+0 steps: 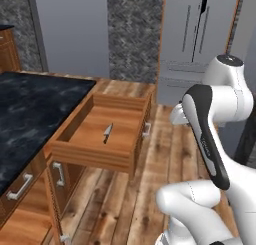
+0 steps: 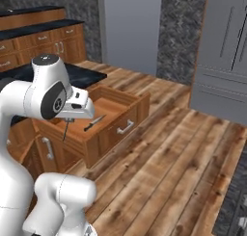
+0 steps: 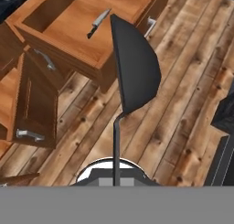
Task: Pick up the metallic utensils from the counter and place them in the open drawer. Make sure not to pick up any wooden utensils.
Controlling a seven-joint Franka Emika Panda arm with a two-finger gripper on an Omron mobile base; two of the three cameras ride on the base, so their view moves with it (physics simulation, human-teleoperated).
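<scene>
While the gripper hangs beside the drawer's front corner, its fingers are pinched tight on the slim handle of the metal spoon, whose dark bowl points away from the hand and looms large in the hand view. Beneath the spoon is bare plank floor, not drawer, so a release now would likely drop it on the boards in front of the cabinet. Just beyond, the open drawer stands pulled out from under the counter, and the knife already lies on its wooden floor, blade toward the back. Carrying the spoon across too low risks clipping the drawer's front wall, and a thin handle held so narrowly could swivel or slip. I cannot make out the wooden utensil anywhere.
</scene>
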